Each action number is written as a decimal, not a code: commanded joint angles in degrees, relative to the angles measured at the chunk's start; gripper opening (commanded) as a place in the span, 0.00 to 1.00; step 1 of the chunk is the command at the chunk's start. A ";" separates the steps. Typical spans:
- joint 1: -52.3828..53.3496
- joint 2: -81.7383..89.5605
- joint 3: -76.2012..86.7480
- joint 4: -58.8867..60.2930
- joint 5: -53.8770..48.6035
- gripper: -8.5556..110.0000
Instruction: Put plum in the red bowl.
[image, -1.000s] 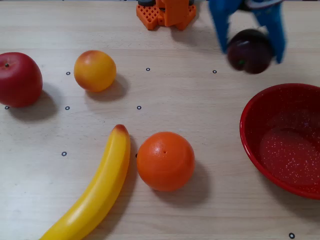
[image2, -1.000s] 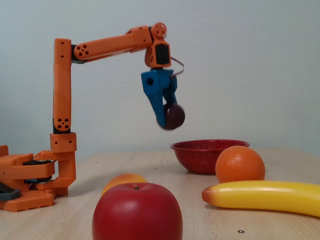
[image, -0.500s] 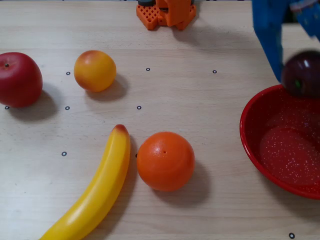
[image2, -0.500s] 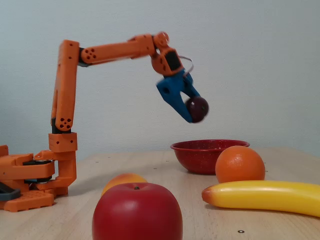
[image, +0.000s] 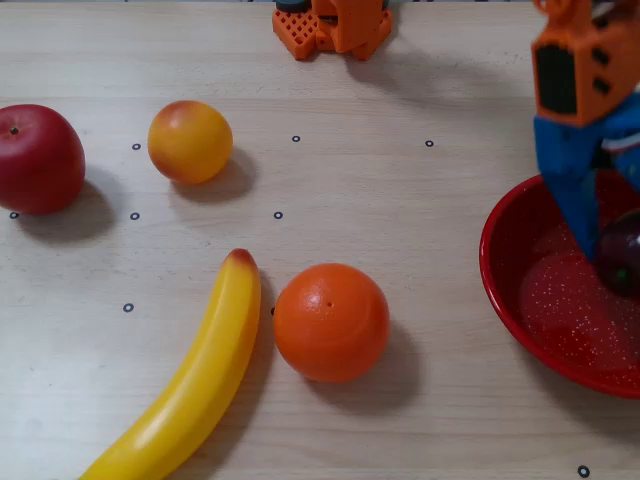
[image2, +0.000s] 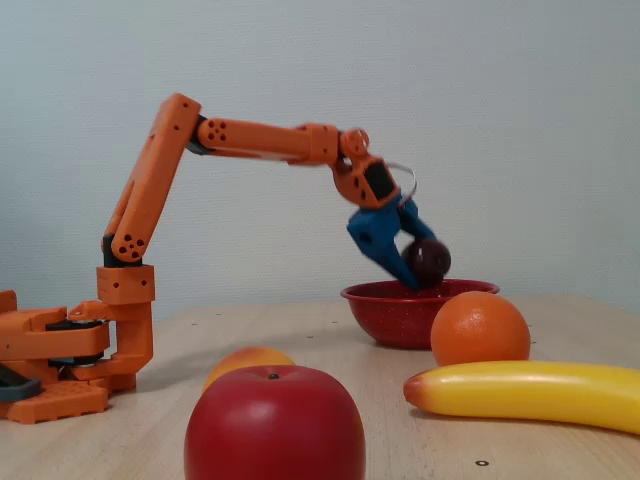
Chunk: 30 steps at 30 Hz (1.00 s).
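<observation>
Your blue two-finger gripper (image2: 424, 272) is clamped on the small dark purple plum (image2: 428, 259), now above the glossy red speckled bowl (image: 520, 290), having moved from beside it. The round orange (image: 331, 322) lies clear.

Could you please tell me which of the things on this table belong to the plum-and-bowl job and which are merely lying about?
Part of the job:
- plum, held in the gripper just above the bowl
- red bowl, at the right edge of the overhead view

Just lying about:
- apple
- peach-coloured fruit
- banana
- orange
</observation>
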 joint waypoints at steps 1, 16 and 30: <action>0.18 2.37 -7.56 -1.85 -0.88 0.07; 0.35 -6.33 -12.30 -2.20 -5.10 0.07; 1.58 -4.22 -13.18 8.35 -12.92 0.41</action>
